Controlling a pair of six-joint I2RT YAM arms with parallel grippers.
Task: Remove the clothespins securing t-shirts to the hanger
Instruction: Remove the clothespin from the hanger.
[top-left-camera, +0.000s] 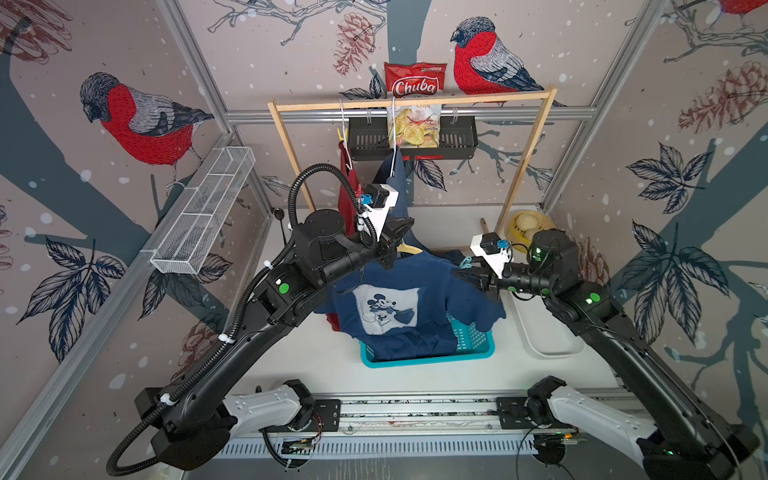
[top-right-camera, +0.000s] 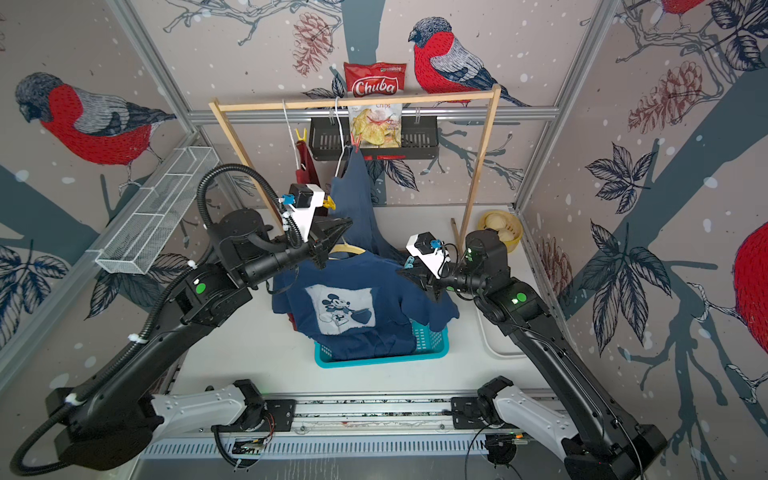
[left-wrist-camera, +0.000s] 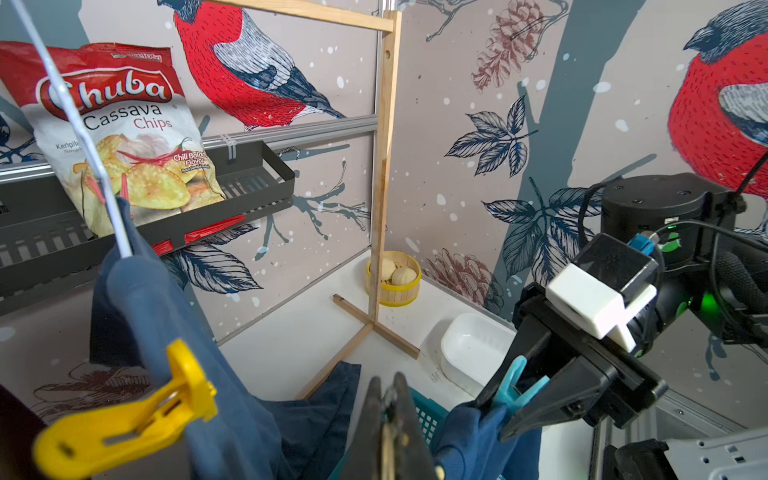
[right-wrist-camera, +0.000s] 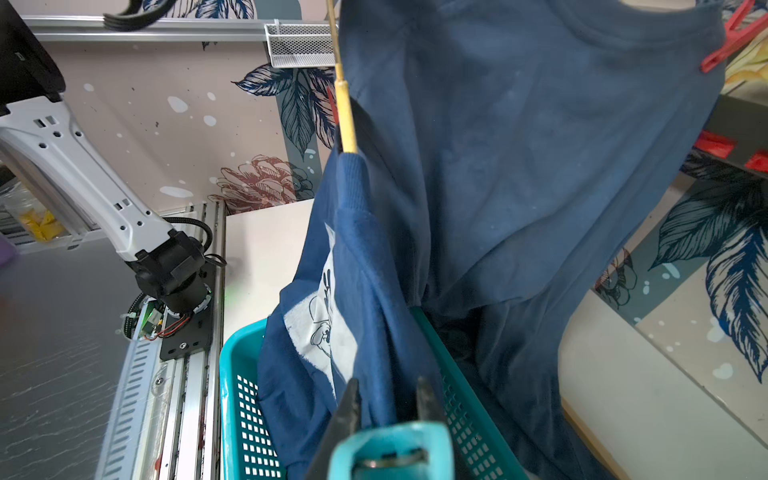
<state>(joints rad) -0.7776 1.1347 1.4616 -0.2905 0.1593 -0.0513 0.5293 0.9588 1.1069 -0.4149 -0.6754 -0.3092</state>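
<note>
Checking the left wrist view, I saw the right gripper (left-wrist-camera: 492, 419) pinching the light blue clothespin (left-wrist-camera: 515, 384) at the edge of the navy t-shirt (top-left-camera: 415, 274); both top views showed only a sliver of it. The left gripper (left-wrist-camera: 388, 380) was pressed together near a yellow clothespin (left-wrist-camera: 124, 424) on the plain blue t-shirt (left-wrist-camera: 137, 299). Bare worktop (top-left-camera: 307, 365) lay beside the teal basket (top-left-camera: 428, 358).

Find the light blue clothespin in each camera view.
In a top view: clothespin upper right of the cartoon shirt.
In a top view: clothespin, same spot.
Left wrist: clothespin in jaws of the right gripper.
Right wrist: clothespin nearest the lens.
Shared landmark: teal basket.
</note>
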